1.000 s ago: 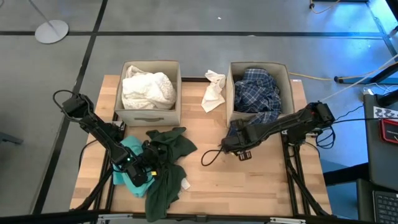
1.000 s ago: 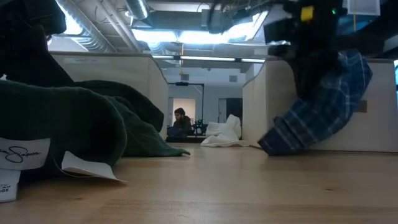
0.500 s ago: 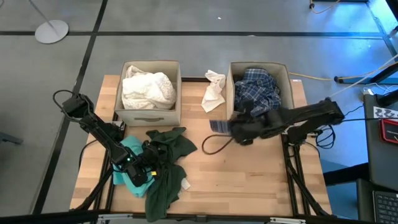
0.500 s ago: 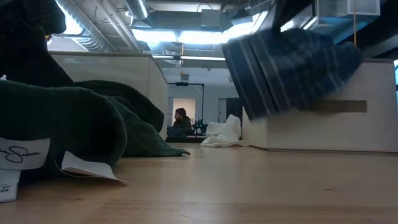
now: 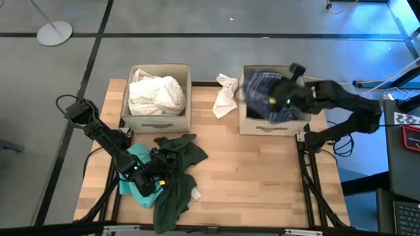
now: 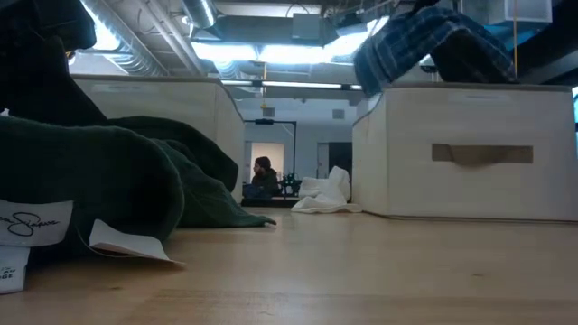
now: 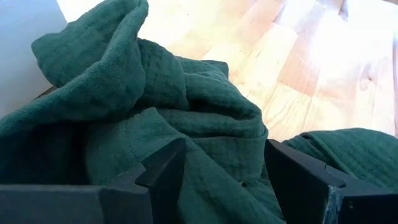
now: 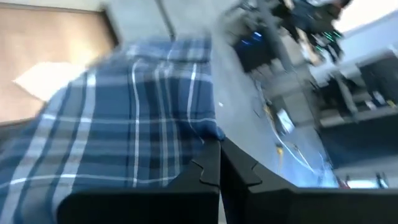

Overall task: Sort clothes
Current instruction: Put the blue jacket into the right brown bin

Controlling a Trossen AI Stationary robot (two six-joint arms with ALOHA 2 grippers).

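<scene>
My right gripper (image 5: 274, 101) hangs above the right beige box (image 5: 269, 126), shut on the blue plaid shirt (image 5: 262, 92). The shirt also shows over that box in the low view (image 6: 424, 41). White clothes (image 5: 155, 94) fill the left box (image 5: 157, 122). Another white garment (image 5: 225, 95) lies on the table between the boxes. At the near left my left gripper (image 5: 155, 174) stands open, its fingers on either side of a hump of the dark green garment (image 7: 186, 118). That garment lies on the table beside the teal one (image 5: 134, 172). My right gripper pinches a bunched part of the plaid shirt (image 8: 186, 149) between its two shut fingers. It comes slanting down from the table's right. The held part is lifted above the box, and the rest drapes down into it. My left gripper: whether its fingers (image 7: 165, 171) touch the green cloth, I cannot tell.
Bare wooden table (image 5: 262, 183) lies in front of the right box. A white label (image 6: 36, 226) on the green garment shows close to the low camera. Far behind the table a person (image 6: 262, 176) sits in the room.
My right gripper has risen from the table in front of the right box and gone toward the far edge, rolling as it went. It stays shut on the plaid shirt. The shirt's part that hung down the box's front to the table is now lifted over the box.
</scene>
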